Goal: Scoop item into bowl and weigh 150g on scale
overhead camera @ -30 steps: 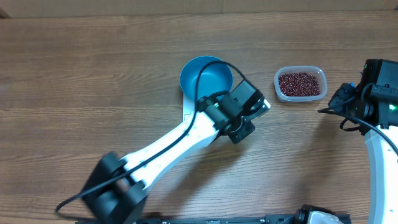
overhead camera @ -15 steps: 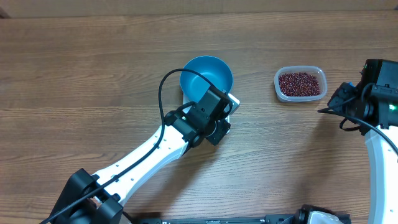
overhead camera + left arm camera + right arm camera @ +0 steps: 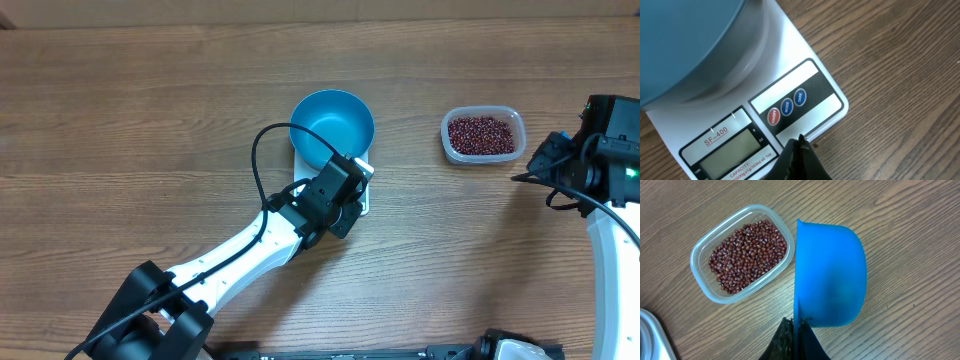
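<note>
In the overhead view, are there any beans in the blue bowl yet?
No, the bowl shows only its bare blue inside, while the beans in view lie in the clear tub.

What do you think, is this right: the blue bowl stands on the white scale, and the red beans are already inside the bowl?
Not quite. The bowl does stand on the scale, but it is empty. The overhead view shows the beans all lying in the clear tub, apart from the bowl.
</note>
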`<state>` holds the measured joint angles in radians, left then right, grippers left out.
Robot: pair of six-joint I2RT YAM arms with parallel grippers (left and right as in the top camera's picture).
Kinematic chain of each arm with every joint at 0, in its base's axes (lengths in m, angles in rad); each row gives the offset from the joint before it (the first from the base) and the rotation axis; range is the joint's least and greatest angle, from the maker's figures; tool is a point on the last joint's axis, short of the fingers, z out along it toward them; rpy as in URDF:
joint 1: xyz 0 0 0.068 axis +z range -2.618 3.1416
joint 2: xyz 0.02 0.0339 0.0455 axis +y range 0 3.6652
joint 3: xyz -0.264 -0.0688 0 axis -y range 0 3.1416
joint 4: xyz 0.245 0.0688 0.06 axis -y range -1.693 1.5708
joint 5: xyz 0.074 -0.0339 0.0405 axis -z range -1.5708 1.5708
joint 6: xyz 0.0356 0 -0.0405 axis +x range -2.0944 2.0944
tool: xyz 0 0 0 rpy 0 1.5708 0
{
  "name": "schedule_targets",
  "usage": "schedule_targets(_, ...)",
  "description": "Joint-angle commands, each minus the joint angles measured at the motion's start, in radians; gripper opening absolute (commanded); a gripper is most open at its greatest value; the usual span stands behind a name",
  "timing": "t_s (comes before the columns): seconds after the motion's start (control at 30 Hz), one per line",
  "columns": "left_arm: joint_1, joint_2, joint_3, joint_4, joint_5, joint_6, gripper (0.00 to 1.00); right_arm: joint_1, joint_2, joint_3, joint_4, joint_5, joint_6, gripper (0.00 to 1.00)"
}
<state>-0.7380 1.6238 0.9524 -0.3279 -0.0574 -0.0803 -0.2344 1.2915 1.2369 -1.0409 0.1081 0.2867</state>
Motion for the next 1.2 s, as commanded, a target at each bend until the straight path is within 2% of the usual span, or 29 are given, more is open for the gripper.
schedule_targets(0.0, 0.0, 0.011, -0.006, 0.013, -0.019, -0.021, 0.04, -0.003, -0.006, 0.028, 0.003, 0.002, -0.004, 0.04)
schedule_targets(0.17, 0.0, 0.034, -0.023, 0.028, -0.021, -0.019, 0.04, -0.003, -0.006, 0.028, 0.004, 0.002, -0.004, 0.04)
schedule_targets(0.5, 0.0, 0.079, -0.034, 0.117, -0.021, 0.078, 0.04, -0.003, -0.006, 0.028, 0.005, 0.002, -0.004, 0.04)
schedule_targets(0.77, 0.0, 0.089, -0.035, 0.127, -0.022, 0.124, 0.04, -0.003, -0.006, 0.027, 0.007, 0.002, -0.004, 0.04)
schedule_targets(1.17, 0.0, 0.118, -0.035, 0.141, -0.066, 0.128, 0.04, -0.003, -0.006, 0.027, 0.009, 0.001, -0.004, 0.04)
